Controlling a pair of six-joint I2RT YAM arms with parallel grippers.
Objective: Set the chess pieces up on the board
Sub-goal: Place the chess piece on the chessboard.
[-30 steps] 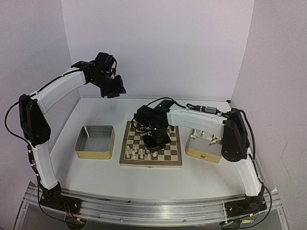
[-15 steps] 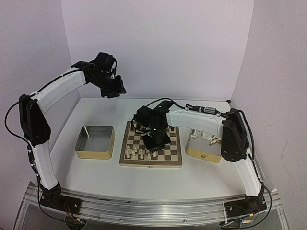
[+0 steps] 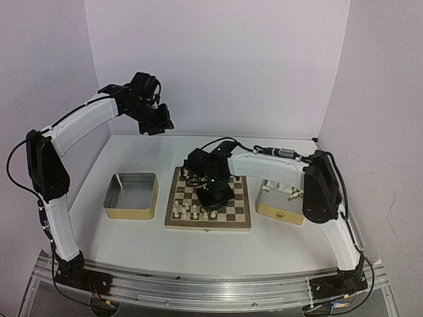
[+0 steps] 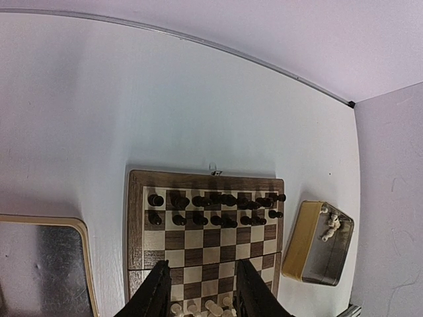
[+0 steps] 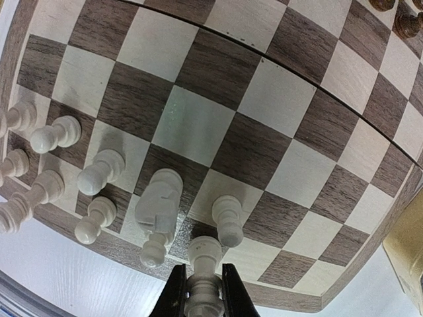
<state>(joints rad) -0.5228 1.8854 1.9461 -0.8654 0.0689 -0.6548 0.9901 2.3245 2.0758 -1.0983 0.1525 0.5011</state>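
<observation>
The board lies between my arms and also shows in the left wrist view. Several cream-white chess pieces stand on its near left squares. In the right wrist view they stand in two rows. My right gripper is shut on one white piece, held upright at a near-edge square beside a white pawn. In the top view the right gripper is low over the board. My left gripper is open and empty, high above the far left of the table, its fingers framing the board.
Dark pieces fill the board's two far rows. An empty metal tin stands left of the board. A second tin at the right holds a few white pieces. Walls close in the back and sides.
My right gripper has stayed over the board's near rows with the white piece in it. The left arm has not moved.
</observation>
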